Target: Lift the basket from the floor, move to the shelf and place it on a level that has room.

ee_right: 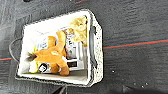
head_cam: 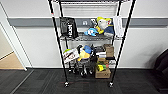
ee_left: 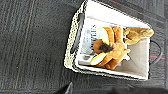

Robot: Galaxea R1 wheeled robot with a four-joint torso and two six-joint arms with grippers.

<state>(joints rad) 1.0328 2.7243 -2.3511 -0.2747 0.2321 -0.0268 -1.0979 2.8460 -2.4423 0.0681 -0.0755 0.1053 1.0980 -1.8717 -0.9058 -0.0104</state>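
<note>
Left gripper (ee_left: 67, 89): a dark, pointed part enters at the frame edge of the left wrist view, with the wrist turned to face down at a slant. Right gripper (ee_right: 62, 90): a similar dark tip at the frame edge of the right wrist view, the wrist likewise facing down.

Even, flat indoor light falls from above, bright on the pale wall (head_cam: 40, 47) and dull on the dark carpet (head_cam: 82, 86). The shelf (head_cam: 91, 37) throws only soft shadow on the wall behind it, and its posts lean outward toward the top, bent by the wide lens. Everything looks soft and blurred. In the wrist views the basket (ee_left: 72, 47) lining is nearly washed out white, the toys inside smeared, carpet stripes faint.
</note>
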